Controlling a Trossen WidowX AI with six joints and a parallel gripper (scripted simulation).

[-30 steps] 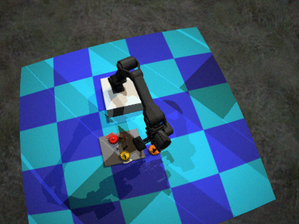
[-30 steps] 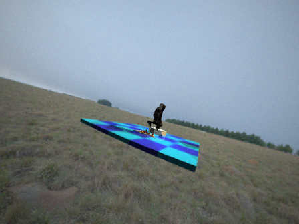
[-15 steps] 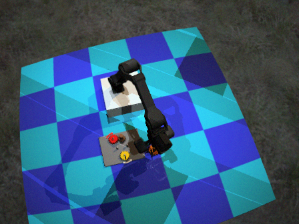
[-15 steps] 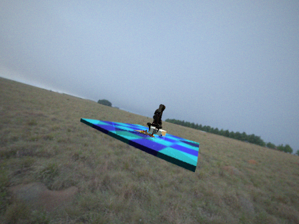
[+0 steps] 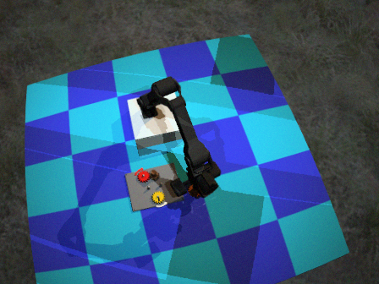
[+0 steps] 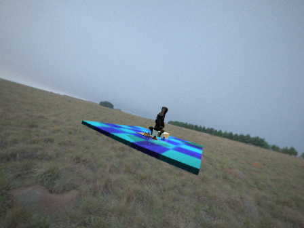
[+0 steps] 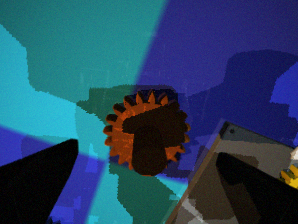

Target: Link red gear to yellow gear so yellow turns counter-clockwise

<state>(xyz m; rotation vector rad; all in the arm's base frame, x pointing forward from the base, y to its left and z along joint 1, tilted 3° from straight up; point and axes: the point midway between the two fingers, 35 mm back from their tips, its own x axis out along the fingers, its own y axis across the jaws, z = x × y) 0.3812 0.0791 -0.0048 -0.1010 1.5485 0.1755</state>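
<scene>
The red gear and the yellow gear sit on the grey board. A small brown gear is beside the red gear, apparently touching it; whether it sits flat is unclear. Two bare pegs show, one peg left of another peg. An orange gear stands on the table just off the board's edge, partly in shadow. My gripper is open and empty above it, one finger on each side in the wrist view. No blue gear shows clearly.
A white block stands behind the board, under the arm's base. The arm reaches over the table and hides part of it. In the wrist view the right finger overhangs the board's edge.
</scene>
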